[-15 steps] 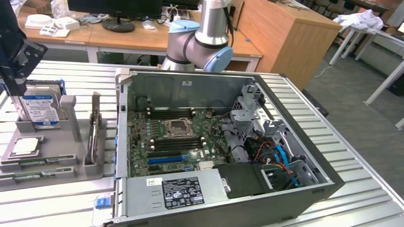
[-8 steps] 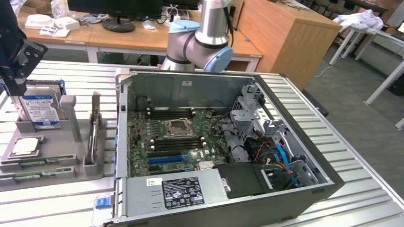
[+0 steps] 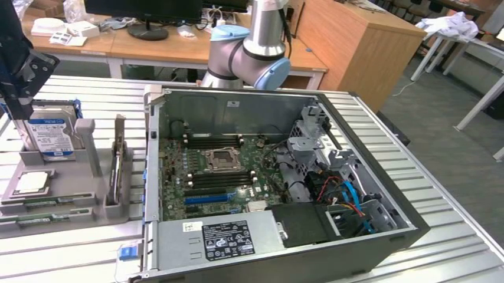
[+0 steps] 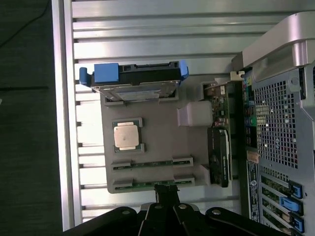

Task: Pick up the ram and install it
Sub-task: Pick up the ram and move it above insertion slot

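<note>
Clear air above ram (image 4: 142, 163); upright card (image 4: 219, 152) beside

Tray (image 4: 157, 140) matt gry plastic, table (image 3: 445, 239) ribbed metal.

even bright indoor light in the exterior view, soft shadows inside the open computer case (image 3: 236, 115), wrist view dimmer, white glare washing out slats of the table (image 4: 91, 135) and the case's pale metal edge
</note>
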Robot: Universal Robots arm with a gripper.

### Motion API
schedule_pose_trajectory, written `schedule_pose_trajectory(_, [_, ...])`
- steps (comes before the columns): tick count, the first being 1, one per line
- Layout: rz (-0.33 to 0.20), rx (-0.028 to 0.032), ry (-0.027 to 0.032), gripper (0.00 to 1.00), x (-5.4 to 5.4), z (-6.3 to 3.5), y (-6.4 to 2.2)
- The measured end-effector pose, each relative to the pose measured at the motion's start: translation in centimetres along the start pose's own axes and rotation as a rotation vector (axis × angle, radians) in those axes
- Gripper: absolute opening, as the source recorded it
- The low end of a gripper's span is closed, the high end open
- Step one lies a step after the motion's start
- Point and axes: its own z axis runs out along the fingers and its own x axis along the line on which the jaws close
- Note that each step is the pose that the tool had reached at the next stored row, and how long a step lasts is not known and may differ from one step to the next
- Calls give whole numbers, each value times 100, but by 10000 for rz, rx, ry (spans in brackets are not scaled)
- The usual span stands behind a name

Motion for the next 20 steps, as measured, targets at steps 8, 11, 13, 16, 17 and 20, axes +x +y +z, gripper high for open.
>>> schedule_pose_trajectory(8, [-1229,-29,41,11,0,2,0])
schedule_pose_trajectory(11, [-1766,-42,59,11,0,4,0])
schedule_pose_trajectory(13, [-2137,-48,71,11,0,5,0])
schedule_pose_trajectory(16, [-2681,-58,89,11,0,6,0])
schedule_pose_trajectory(17, [-2861,-61,95,11,0,7,0])
schedule_pose_trajectory(20, [-3411,-72,114,11,0,8,0])
